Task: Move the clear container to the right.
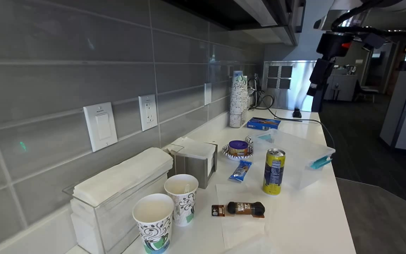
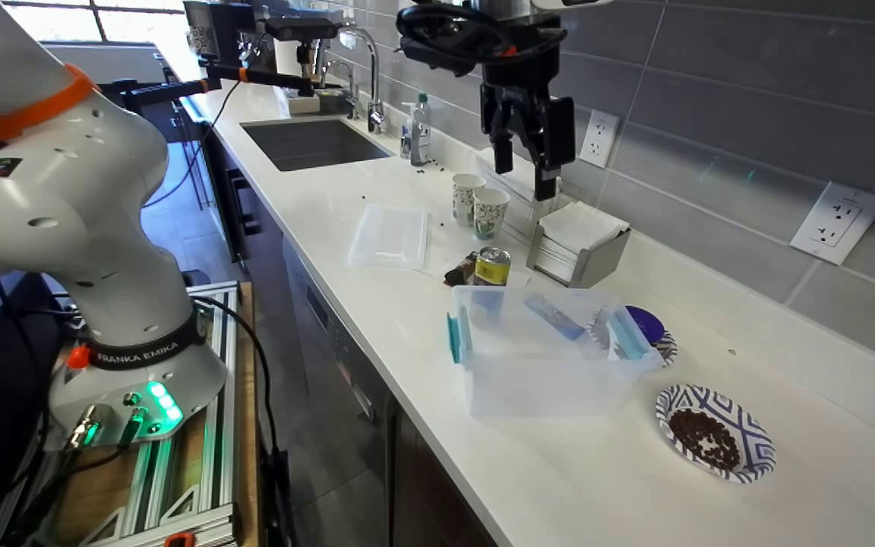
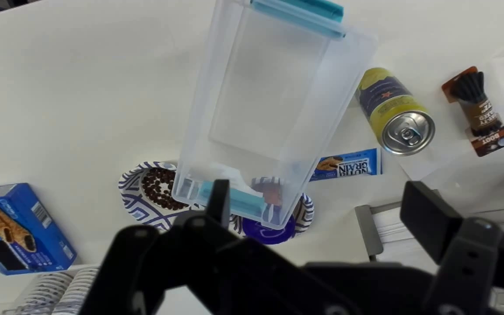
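The clear container is a large see-through bin with teal side clips. It stands upright on the white counter, in both exterior views (image 1: 296, 151) (image 2: 551, 389), and fills the middle of the wrist view (image 3: 265, 87). My gripper is up in the air, well above the counter, in both exterior views (image 1: 311, 91) (image 2: 526, 178). In the wrist view my gripper (image 3: 315, 201) has its two fingers wide apart with nothing between them. Its left finger overlaps the container's near clip in that picture, but the two are apart in height.
A yellow can (image 2: 492, 267) stands close beside the container. A purple-lidded tub (image 1: 238, 147) on a patterned plate and a snack bar (image 1: 241, 170) lie by its wall side. A bowl of beans (image 2: 715, 433), a napkin holder (image 2: 580, 243), paper cups (image 2: 489, 213) and a blue box (image 1: 263, 123) are around.
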`<action>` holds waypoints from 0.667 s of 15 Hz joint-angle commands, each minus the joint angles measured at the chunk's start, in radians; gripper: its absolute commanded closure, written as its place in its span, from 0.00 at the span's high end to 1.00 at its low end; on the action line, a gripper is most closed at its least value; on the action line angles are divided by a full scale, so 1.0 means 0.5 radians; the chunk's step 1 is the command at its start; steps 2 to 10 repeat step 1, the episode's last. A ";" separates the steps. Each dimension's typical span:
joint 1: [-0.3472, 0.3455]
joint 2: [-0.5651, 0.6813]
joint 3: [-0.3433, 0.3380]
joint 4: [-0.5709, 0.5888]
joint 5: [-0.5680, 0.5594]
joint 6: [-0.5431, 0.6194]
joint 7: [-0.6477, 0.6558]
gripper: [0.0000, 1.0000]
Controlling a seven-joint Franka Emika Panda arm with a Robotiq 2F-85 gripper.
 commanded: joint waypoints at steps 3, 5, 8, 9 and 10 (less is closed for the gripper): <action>0.034 0.000 -0.030 0.005 -0.016 -0.008 0.013 1.00; 0.034 0.000 -0.030 0.005 -0.016 -0.008 0.013 1.00; 0.034 0.000 -0.030 0.005 -0.016 -0.008 0.013 1.00; 0.034 0.000 -0.030 0.005 -0.016 -0.008 0.013 1.00; 0.034 0.000 -0.030 0.005 -0.016 -0.008 0.013 1.00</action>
